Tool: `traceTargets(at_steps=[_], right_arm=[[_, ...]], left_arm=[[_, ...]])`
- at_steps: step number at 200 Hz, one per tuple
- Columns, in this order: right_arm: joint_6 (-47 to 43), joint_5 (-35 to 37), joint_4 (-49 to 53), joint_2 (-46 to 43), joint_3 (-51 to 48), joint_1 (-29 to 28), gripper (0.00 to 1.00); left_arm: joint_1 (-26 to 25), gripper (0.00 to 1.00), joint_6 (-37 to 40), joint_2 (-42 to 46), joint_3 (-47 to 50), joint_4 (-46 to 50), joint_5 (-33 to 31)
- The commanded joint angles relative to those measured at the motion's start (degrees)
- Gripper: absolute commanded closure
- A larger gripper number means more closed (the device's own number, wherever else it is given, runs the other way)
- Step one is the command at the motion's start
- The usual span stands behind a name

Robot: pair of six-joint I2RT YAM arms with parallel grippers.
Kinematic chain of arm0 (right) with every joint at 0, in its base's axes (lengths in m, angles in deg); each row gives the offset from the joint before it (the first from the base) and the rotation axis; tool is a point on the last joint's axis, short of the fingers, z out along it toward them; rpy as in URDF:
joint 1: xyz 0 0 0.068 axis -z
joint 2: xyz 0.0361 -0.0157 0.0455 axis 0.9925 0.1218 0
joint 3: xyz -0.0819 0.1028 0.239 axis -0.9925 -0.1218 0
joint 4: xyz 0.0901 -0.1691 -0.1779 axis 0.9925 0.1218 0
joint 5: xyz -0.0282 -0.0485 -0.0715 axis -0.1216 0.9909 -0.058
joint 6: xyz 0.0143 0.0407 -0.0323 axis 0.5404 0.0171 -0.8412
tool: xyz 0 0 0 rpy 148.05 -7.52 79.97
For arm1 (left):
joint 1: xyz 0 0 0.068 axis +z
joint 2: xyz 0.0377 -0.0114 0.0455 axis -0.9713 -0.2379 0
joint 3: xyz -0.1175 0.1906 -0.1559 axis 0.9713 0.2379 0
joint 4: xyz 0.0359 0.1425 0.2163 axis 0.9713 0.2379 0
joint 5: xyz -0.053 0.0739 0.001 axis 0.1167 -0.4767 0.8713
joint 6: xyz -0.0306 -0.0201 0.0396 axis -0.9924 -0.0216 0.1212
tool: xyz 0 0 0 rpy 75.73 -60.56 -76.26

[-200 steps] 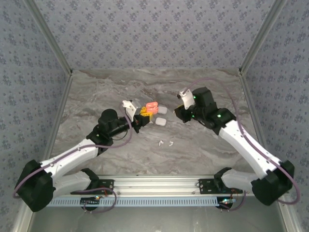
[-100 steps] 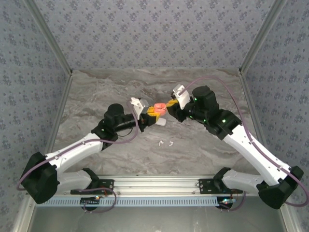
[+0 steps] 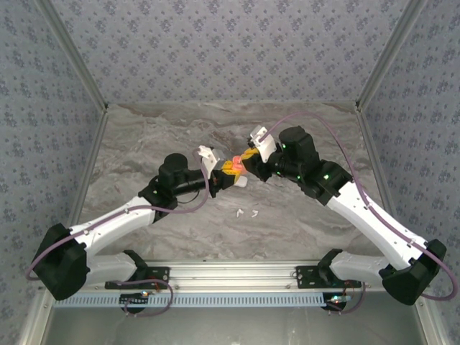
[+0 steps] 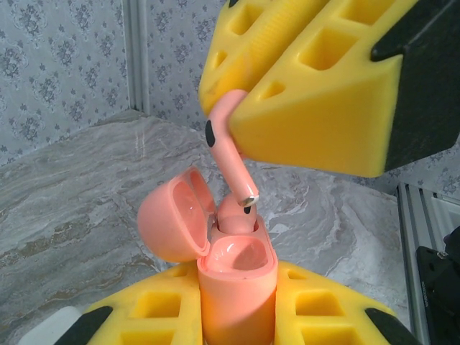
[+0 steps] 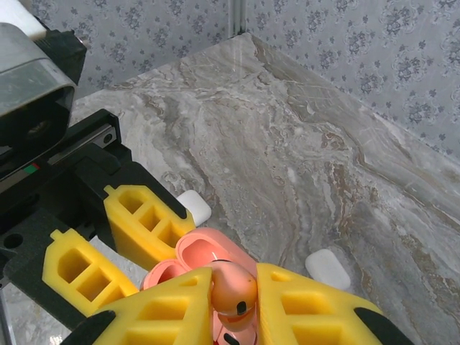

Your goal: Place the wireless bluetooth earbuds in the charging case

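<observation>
your left end effector clamps the open pink case; your right end effector pinches a pink earbud just above it, not yet seated. two white earbuds lie on the counter.

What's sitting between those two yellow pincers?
An open pink case in the left pincer, a pink earbud in the right pincer; left wrist view.

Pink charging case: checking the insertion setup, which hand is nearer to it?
Left. The left hand grips the case, lid open; the right hand hovers above it, holding a pink earbud stem-down.
</observation>
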Motion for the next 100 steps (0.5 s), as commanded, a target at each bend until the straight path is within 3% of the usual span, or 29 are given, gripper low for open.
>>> traceTargets(at_steps=[1,100], right_arm=[[-1.01,-1.42,-0.7,0.77,0.23,-0.49,0.79],[-1.7,-4.44,2.0,2.49,0.09,-1.26,0.78]], left_arm=[[-0.35,1.0,0.56,-0.09,-1.37,-1.66,1.14],[-0.36,1.0,0.29,-0.29,-1.33,-2.03,0.9]])
